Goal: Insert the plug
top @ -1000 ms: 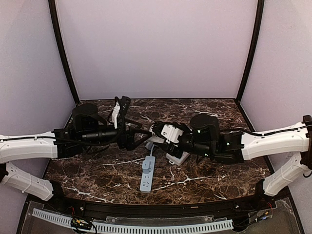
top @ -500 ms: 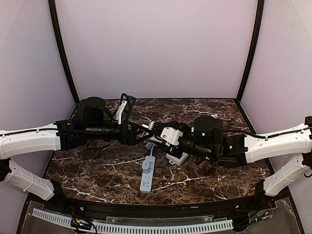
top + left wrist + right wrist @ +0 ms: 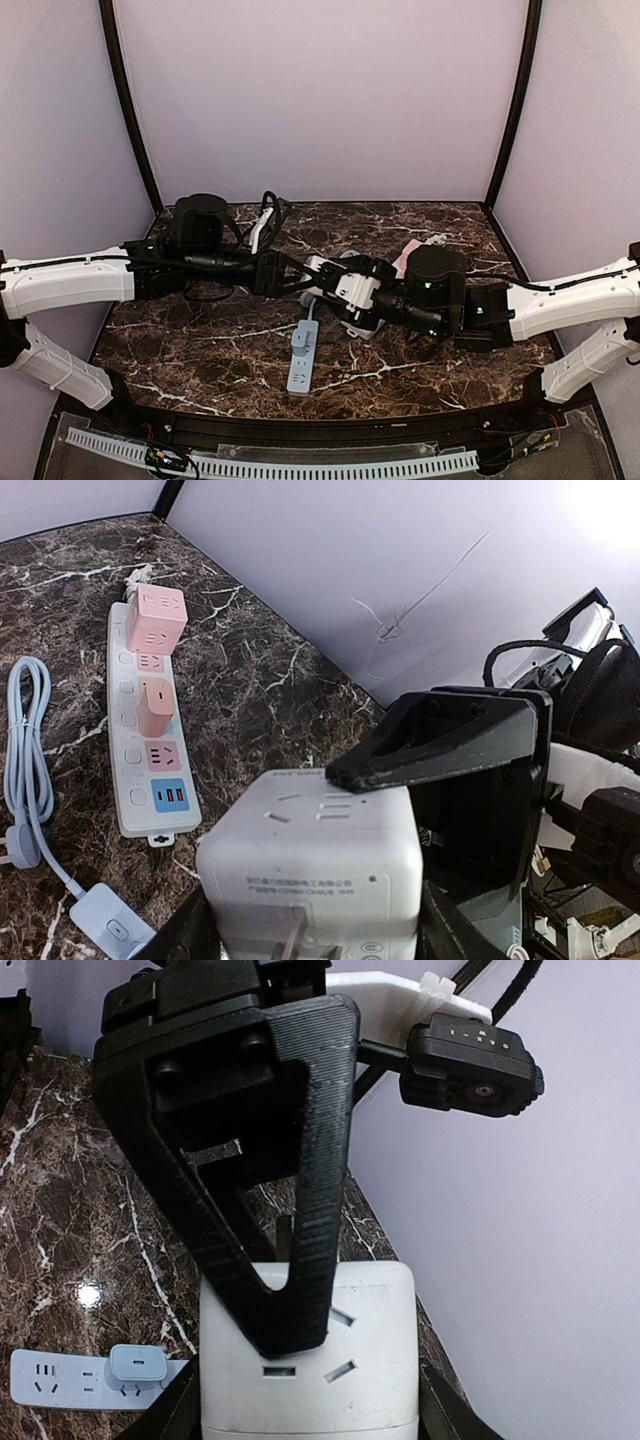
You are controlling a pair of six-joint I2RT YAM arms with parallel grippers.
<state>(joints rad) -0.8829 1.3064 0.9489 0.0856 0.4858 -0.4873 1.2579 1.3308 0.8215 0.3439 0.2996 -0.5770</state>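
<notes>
**Left hand** [image 3: 300, 277]: at the end of an arm stretched almost level from the left edge toward mid-surface. Its fingers lie against two opposite sides of the adapter cube [image 3: 310, 865], closed to the cube's width.

**Right hand** [image 3: 328, 280]: on an arm reaching in from the right edge, forearm low, wrist meeting the left wrist head-on. It is likewise closed on the cube. One black finger [image 3: 440, 740] lies across the cube's upper face in the left wrist view.

**Adapter cube**: white, near-cubic, with no marked long axis. It is held clear of the surface [image 3: 200, 350] between the two hands, near the middle. The labelled face with the metal prong is turned toward the left wrist. A face with socket slots is turned toward the right wrist.

**Blue power strip** [image 3: 303, 358]: flat on the surface, nearer the hands than the arm bases. Its long axis runs roughly near-to-far and its cable [image 3: 30, 750] is looped.

**White power strip** [image 3: 125, 695]: flat on the surface, carrying pink adapters [image 3: 155, 620], and partly hidden under the right arm in the top view.
</notes>
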